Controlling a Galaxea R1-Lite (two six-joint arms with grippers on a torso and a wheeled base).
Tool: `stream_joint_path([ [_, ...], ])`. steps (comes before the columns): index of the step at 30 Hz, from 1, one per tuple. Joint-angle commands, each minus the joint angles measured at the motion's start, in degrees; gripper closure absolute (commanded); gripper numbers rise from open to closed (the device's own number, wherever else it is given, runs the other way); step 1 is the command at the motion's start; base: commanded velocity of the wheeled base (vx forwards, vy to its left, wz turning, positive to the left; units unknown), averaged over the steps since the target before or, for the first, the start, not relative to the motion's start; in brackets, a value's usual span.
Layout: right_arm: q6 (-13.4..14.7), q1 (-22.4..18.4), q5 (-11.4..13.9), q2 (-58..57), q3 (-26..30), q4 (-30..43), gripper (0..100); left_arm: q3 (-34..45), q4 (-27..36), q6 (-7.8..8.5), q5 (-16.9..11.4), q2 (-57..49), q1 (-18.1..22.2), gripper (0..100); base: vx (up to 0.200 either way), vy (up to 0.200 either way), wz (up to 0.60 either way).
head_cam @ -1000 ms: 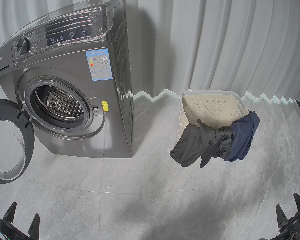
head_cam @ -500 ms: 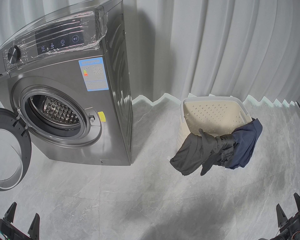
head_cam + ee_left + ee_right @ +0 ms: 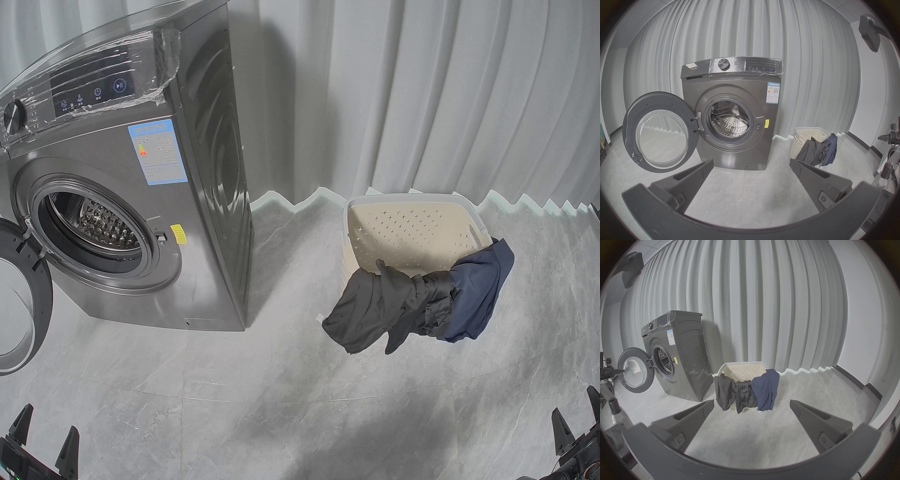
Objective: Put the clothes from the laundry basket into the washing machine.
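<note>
Clothes are hanging over the front rim of the laundry basket (image 3: 409, 201). A dark grey garment (image 3: 369, 306) is draping down toward the floor (image 3: 281, 400), and a navy garment (image 3: 478, 290) is lying against it; they seem to be tangled where they meet, but I am not seeing this well. The basket is standing on the floor near the curtain (image 3: 437, 94), apart from the washing machine (image 3: 125, 187), whose round door (image 3: 19, 300) is standing wide open. The left end effector (image 3: 45, 432) is held well above the floor in front of the door, with fingers spread apart. The right end effector (image 3: 575, 409) is held well above the floor too, well apart from the basket, also spread.
</note>
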Motion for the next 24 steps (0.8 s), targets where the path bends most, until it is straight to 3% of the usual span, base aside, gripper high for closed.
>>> stream_joint_path([
  [1, 0.00, 0.02, 0.02, -0.88, 0.31, -0.01, 0, 0.84, -0.01, -0.02, 0.04, -0.77, 0.00, 0, 0.000, -0.200, 0.00],
  [22, 0.00, 0.02, 0.02, -0.88, 0.31, -0.01, 0, 0.84, -0.01, -0.19, 0.04, -0.77, 0.00, 0, 0.000, -0.200, 0.00],
  [24, 0.00, 0.02, 0.02, -0.88, 0.31, -0.01, 0, 0.84, 0.08, -0.19, 0.04, -0.77, 0.00, 0, 0.000, 0.000, 0.00],
])
